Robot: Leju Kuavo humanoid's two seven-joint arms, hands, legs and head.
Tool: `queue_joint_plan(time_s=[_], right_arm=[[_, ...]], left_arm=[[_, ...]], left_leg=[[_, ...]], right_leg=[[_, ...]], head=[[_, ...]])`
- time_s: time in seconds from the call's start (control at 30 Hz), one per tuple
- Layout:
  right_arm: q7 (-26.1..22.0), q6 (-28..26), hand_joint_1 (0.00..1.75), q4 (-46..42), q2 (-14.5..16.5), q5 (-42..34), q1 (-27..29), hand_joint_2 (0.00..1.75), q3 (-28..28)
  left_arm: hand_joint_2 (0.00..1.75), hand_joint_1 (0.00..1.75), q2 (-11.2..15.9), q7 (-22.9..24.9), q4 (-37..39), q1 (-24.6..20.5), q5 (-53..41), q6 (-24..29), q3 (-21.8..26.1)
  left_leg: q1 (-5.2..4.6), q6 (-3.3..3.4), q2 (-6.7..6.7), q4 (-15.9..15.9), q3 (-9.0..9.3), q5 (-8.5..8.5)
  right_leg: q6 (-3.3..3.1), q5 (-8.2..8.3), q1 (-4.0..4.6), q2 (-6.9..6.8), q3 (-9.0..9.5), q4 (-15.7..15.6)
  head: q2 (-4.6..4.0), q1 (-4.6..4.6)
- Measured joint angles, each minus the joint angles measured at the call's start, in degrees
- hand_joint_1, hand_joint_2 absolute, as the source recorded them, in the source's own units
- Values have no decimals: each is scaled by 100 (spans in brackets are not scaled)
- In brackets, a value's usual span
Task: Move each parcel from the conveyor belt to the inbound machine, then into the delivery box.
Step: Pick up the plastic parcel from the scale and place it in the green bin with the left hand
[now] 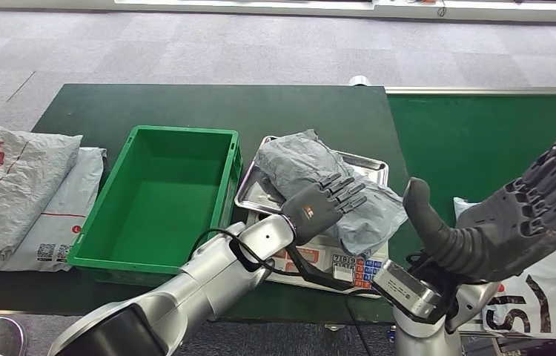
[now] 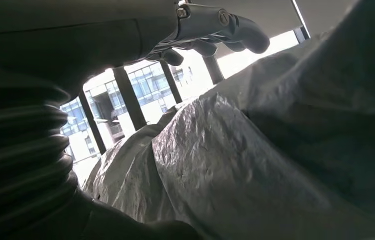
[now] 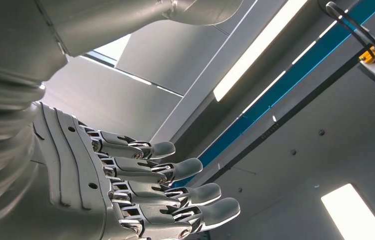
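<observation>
Left robot hand (image 1: 325, 202): resting palm-down on the grey parcel (image 1: 312, 167), fingers laid over it; whether they actually grip it I cannot tell.
Right robot hand (image 1: 516, 222): raised, palm up, fingers spread, holding nothing.
Grey parcel: crumpled, on the steel tray (image 1: 368, 165) of the inbound machine (image 1: 334, 261) (keypad facing the robot).
Green box (image 1: 158, 199): just left of the machine on the bench (image 1: 112, 111).
White parcel (image 1: 549, 285): under the right arm on the conveyor belt (image 1: 468, 133).
Two more parcels (image 1: 19, 196): far left.

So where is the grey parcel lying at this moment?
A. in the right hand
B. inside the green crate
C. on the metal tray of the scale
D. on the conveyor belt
C: the grey parcel lies on the scale's metal tray, with the left hand resting on it; the green crate holds nothing.
</observation>
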Motion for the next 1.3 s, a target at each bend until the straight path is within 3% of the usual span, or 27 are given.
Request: queue_joint_plan(time_s=[0.07, 0.83, 1.13, 1.3], right_arm=[[9, 0, 0, 0, 0, 1, 0, 175, 0], [109, 0, 0, 2, 0, 31, -1, 175, -2], [222, 0, 0, 2, 0, 140, 2, 175, -10], [310, -1, 0, 2, 0, 172, 11, 175, -51]], left_arm=[[175, 175, 1, -7, 30, 14, -7, -5, -40], [175, 175, 2, 42, 93, 53, 6, 240, -109], [175, 175, 97, 207, -104, -62, 786, 1430, 148], [175, 175, 310, 1100, -395, -320, 298, 2139, 370]], left_leg=[[0, 0, 0, 0, 0, 0], [0, 0, 0, 0, -1, 0], [0, 1, 0, 0, -1, 1], [0, 0, 0, 0, 0, 4]], right_leg=[[0, 0, 0, 0, 0, 0], [0, 0, 0, -1, 0, 0], [0, 0, 0, 0, 0, 0], [-1, 1, 2, 0, 0, 2]], head=[[0, 0], [0, 0], [0, 0], [0, 0]])
